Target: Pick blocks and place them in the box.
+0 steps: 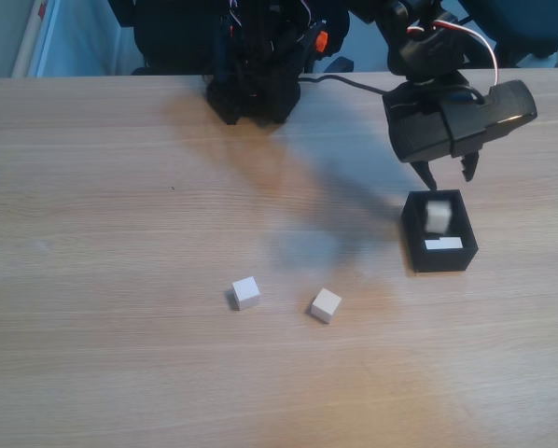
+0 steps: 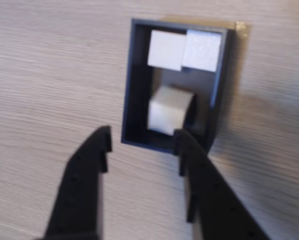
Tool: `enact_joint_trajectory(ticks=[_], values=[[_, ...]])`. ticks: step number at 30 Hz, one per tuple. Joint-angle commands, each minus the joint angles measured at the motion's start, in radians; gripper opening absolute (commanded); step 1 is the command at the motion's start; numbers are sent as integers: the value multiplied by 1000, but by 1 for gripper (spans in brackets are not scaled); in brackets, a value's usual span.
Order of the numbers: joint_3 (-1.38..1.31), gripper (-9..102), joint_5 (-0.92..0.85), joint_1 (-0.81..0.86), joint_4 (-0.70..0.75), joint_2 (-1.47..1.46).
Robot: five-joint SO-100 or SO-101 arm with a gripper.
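White blocks, a black box, black jaws, and a pale wood-grain table.

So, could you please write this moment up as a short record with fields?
pincer: open, above the box, holding nothing
box: black, open-topped, on the table's right part in the fixed view
blocks in box: three white cubes, one blurred, inside the walls
two of these cubes: side by side at the box's far end in the wrist view
blocks on table: two, left one and right one, apart from each other
table: light wood
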Motion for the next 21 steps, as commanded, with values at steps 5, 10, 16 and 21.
enact_joint_trajectory(ticks=[5,10,16,21], values=[[52,1,-132,110,121,130],[276,1,-321,259,135,319],[324,7,-212,400,46,296],[222,15,-41,468,31,152]])
